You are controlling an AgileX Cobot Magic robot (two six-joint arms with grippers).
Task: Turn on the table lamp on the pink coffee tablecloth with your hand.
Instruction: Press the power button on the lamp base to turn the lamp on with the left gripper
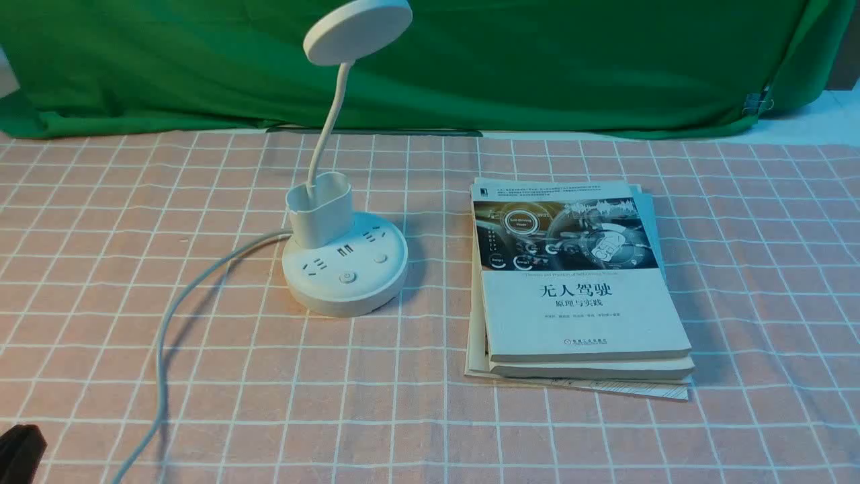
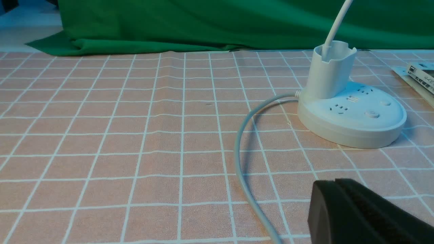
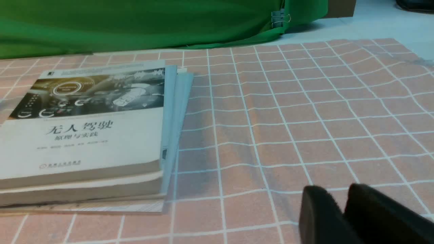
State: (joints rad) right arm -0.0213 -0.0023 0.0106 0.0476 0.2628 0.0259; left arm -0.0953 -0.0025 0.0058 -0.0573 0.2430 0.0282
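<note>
I count one white disc-headed table lamp (image 1: 322,222), one pink white-gridded tablecloth (image 1: 605,437) under it, one green backdrop cloth (image 1: 537,67) behind it, and right of the lamp at least two stacked white paperback books (image 1: 578,316).

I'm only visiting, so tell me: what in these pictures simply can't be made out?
The table lamp: the front view's top edge clips its head; the left wrist view cuts the head off entirely.
The cord: it leaves the front view's bottom edge, plug unseen.
The lower books: covers hidden under the top book.
The left pincer and right pincer: only tips show, clipped by the wrist views' bottom edges.
</note>
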